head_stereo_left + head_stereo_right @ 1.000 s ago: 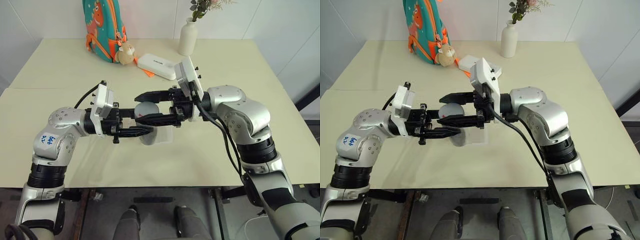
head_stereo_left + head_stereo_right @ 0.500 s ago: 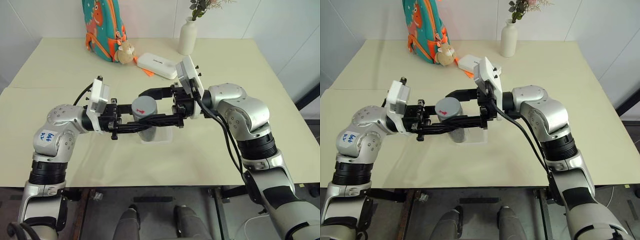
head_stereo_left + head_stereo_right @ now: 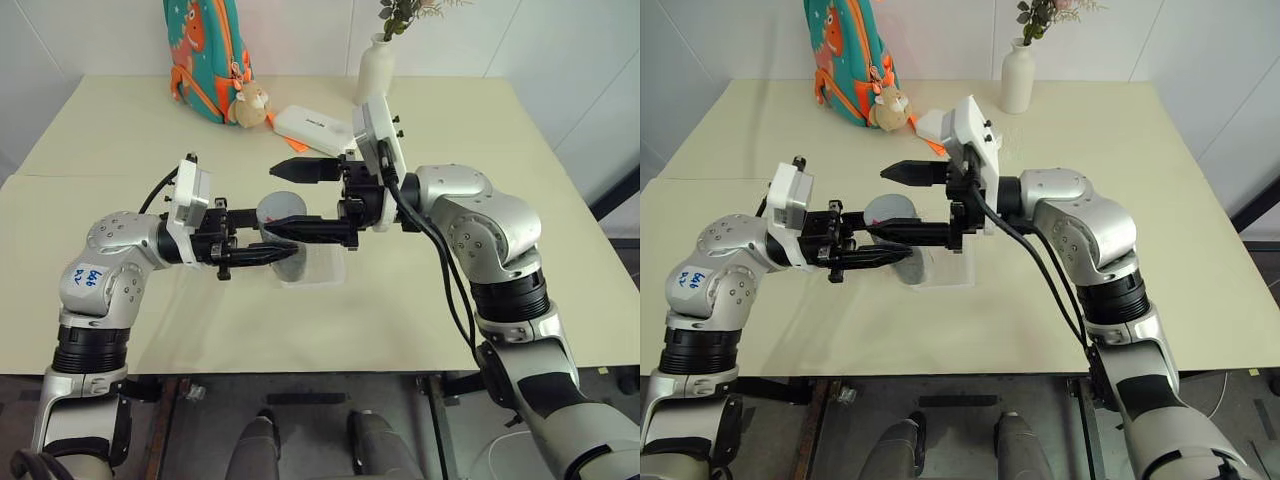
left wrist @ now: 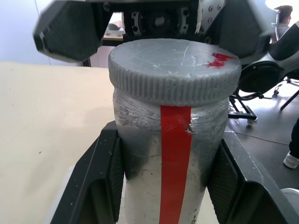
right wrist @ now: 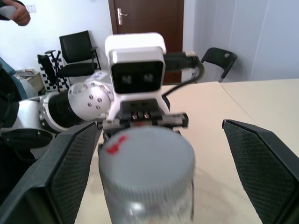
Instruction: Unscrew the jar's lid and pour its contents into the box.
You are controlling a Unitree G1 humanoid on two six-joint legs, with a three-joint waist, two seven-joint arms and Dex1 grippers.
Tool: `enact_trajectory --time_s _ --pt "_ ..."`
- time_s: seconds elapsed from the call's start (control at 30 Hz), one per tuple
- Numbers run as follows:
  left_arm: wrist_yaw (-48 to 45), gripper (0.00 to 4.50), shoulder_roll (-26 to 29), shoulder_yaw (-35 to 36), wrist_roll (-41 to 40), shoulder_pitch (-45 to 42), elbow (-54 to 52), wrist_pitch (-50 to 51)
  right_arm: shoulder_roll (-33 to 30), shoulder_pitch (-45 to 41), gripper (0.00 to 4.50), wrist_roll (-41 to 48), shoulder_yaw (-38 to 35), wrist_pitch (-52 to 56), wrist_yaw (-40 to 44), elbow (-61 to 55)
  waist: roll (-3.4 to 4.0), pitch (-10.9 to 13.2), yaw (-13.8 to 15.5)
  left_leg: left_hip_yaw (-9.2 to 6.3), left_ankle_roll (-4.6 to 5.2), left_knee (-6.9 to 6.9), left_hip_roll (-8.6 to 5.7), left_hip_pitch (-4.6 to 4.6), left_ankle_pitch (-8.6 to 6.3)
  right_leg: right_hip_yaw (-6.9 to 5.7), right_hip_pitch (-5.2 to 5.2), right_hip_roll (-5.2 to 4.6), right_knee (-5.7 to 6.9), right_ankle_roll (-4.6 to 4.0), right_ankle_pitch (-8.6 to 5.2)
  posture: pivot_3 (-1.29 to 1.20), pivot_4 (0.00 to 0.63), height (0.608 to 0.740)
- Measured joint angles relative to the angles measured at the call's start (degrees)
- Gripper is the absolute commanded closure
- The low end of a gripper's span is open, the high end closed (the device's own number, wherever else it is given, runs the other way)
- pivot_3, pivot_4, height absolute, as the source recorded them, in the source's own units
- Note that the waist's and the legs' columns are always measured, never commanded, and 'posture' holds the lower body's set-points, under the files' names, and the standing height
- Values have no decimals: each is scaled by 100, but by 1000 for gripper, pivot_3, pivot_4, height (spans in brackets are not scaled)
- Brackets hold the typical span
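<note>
The table [image 3: 470, 130] is carrying the box [image 3: 322, 268], waiting under the raised jar [image 4: 174, 154]. The left gripper [image 3: 268, 256] is pinching the jar upright so it cannot turn. The right gripper [image 3: 292, 200] is standing spread around the lid [image 5: 145, 151], likely re-gripping for another twist.

left arm reaching in from lower left of the frame, left gripper [image 3: 262, 256] level, pointing right, fingers clamped on the jar [image 4: 168, 154], right arm bent in from the right, right gripper [image 3: 300, 200] level, pointing left, fingers spread wide
</note>
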Motion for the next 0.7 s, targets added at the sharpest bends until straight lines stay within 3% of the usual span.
enact_trajectory --time_s 0.47,0.7 --pt "158 2522 -30 -89 8 -1 7 7 438 37 22 -488 252 -493 -460 263 0 0 3 0 0 2 1 -1 0 1 -2 2 2 0 0 0 150 740" --pt "261 2522 -56 -114 25 -2 31 13 -58 39 22 -496 226 -755 -68 279 0 0 13 0 0 3 1 -2 0 1 -1 1 0 0 0 0 150 740"
